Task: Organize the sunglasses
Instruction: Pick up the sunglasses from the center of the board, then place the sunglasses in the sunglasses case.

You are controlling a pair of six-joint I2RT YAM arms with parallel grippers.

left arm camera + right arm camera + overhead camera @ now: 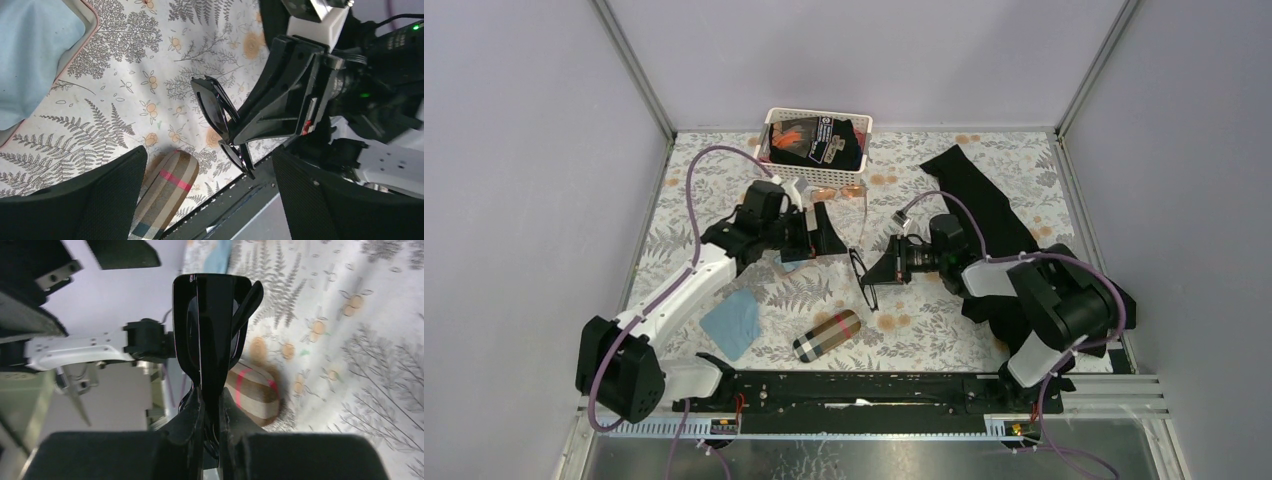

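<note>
The black-framed sunglasses (865, 280) hang folded above the table's middle, pinched by my right gripper (882, 271). In the right wrist view the right gripper (210, 407) is shut on the dark frame (212, 325). The left wrist view shows the same black pair (219, 119) held by the right gripper's fingers (280, 100), just ahead of my left gripper (210, 200), which stands wide open and holds nothing. In the top view the left gripper (822, 238) sits a short way left of the pair. The wire-framed pair with orange tinted lenses (838, 192) lies on the table before the basket.
A white basket (776, 118) with dark items stands at the back. A plaid case (827, 335) and a light-blue cloth (731, 322) lie near the front. A pink-edged case holding a blue cloth (35, 50) lies under the left arm. Black fabric (984, 205) spreads at right.
</note>
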